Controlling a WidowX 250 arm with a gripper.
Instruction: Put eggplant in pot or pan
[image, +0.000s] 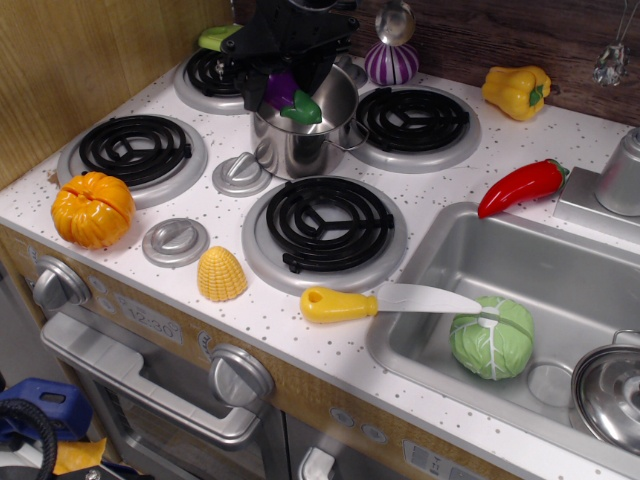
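Right, claw (283, 85) is clamped on the eggplant (289, 97), holding it over the steel pot (300, 140) w/ the green stem end tipped down toward the rim. To do it well: centre the eggplant over the pot opening, not the near wall, lower a bit, then let go so it doesn't bounce off the edge onto the front burner (325, 228).

Arm cut off by top edge above the jaws. Gripper (283, 88) dark; finger detail unreadable. Eggplant (288, 97) partly covered by jaws. Pot (300, 140) far rim hidden behind jaws. Steel pan (610, 385), far right and below jaws, cropped by frame edge.
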